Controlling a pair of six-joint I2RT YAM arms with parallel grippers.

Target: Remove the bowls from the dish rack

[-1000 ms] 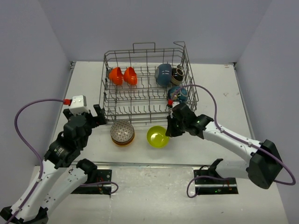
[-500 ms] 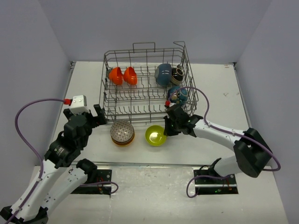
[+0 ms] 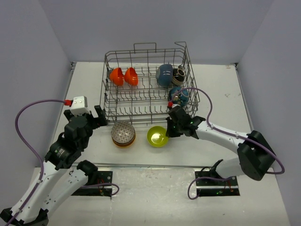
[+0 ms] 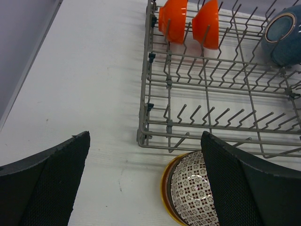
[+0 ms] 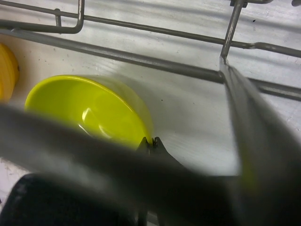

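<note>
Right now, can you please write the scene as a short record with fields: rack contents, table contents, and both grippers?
Inside dish rack: orange bowl, second orange bowl, blue bowl, black-and-cream bowl, dark teal patterned bowl
On table, before rack: brown-patterned bowl stacked on yellow bowl; yellow-green bowl upright
Left gripper: open, empty, near rack's front left corner
Right gripper: at yellow-green bowl's rim; shut

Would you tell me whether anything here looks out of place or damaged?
Nothing stands out: the dish rack sits square, its bowls stand between the tines, and the yellow-green bowl rests upright.
</note>
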